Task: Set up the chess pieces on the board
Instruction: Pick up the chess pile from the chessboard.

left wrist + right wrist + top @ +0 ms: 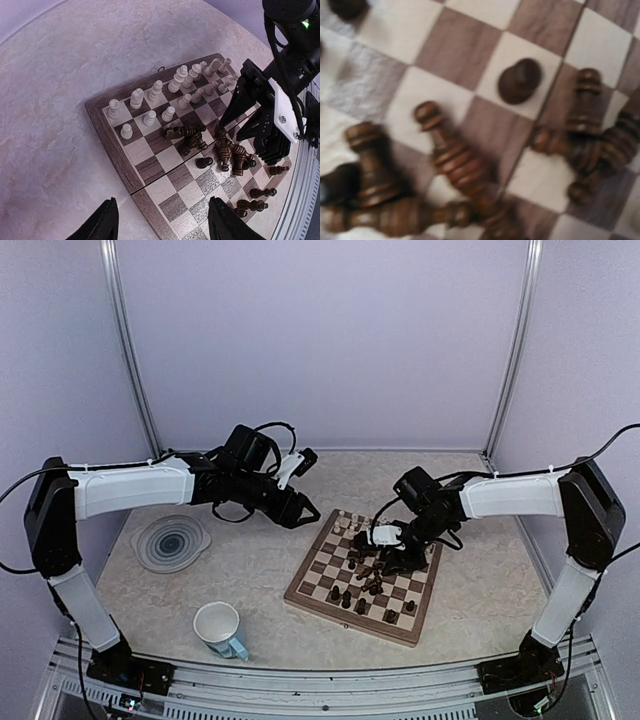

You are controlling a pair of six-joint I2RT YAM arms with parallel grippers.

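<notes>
The wooden board [310, 590] lies right of centre; it also shows in the left wrist view [107, 145]. Cream pieces [350, 525] stand in two rows at its far end [182, 77]. Several dark pieces [368, 575] lie toppled in a heap mid-board [230, 152], and a few stand along the near rows. My right gripper [395, 555] is low over this heap, its fingers [234, 100] apart. Its wrist view shows blurred dark pieces [452, 155] close up, some fallen and some standing. My left gripper [300, 510] is open and empty, hovering off the board's left corner [162, 222].
A round grey swirl plate [172, 540] lies on the table at the left. A white mug [218, 628] with a blue handle stands near the front, left of the board. Enclosure walls stand behind and at both sides.
</notes>
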